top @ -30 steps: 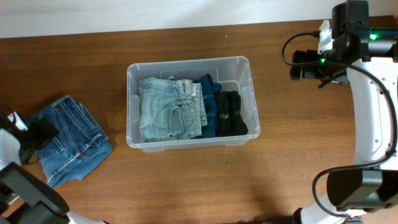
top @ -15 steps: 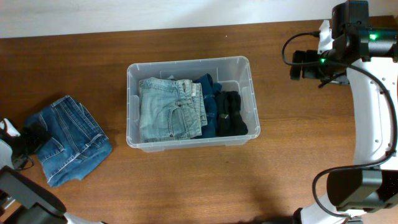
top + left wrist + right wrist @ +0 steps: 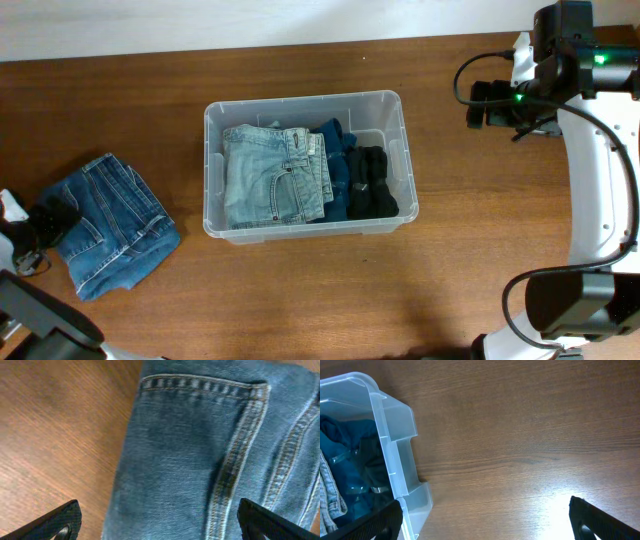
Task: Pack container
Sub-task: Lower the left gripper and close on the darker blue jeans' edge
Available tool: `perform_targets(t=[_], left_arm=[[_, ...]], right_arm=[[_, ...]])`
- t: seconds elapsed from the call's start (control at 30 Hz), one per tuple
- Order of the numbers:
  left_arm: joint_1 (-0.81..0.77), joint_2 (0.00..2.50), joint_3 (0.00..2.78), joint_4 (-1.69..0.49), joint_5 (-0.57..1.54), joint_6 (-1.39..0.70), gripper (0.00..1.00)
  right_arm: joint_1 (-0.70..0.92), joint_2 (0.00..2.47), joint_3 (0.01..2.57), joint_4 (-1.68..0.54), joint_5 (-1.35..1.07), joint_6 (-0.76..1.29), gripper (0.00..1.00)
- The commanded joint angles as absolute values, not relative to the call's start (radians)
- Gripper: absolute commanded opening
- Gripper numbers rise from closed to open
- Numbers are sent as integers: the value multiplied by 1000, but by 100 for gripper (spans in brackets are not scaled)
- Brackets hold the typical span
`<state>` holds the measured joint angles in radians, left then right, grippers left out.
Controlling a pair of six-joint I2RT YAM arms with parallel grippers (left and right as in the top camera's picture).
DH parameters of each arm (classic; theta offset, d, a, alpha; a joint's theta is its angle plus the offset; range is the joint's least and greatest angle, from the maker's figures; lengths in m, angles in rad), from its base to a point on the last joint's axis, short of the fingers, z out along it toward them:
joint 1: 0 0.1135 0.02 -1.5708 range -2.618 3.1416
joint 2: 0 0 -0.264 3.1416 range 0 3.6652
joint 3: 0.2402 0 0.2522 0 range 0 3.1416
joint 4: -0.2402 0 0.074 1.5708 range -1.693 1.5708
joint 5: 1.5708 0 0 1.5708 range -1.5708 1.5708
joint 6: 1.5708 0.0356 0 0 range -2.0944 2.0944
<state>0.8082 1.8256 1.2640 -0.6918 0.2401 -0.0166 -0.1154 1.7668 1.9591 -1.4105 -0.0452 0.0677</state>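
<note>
The left end effector (image 3: 160, 522) hovers at the frame's lower left over folded jeans (image 3: 115, 225) — fingers spread wide, pinching nothing. The right end effector (image 3: 485, 522), upper right, also spread, faces the desk (image 3: 520, 435) beside the bin (image 3: 305, 105) — mid-frame, holding clothes (image 3: 275, 180).

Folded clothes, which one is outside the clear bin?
The mid-blue jeans, lying on the table left of the bin. The pale jeans, the dark blue piece and the black piece are all inside it.
</note>
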Motion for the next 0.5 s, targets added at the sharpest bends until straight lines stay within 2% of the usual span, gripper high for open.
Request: perform_targets(t=[0.0,0.47], left_arm=[[826,1834,1257,-696,266,10,99],[819,1841,1224,-656,214,15,99]], right_arm=[[-119,1758,1966,-1410,-41,68,99],[-119,1758,1966,-1409,-41,68,99]])
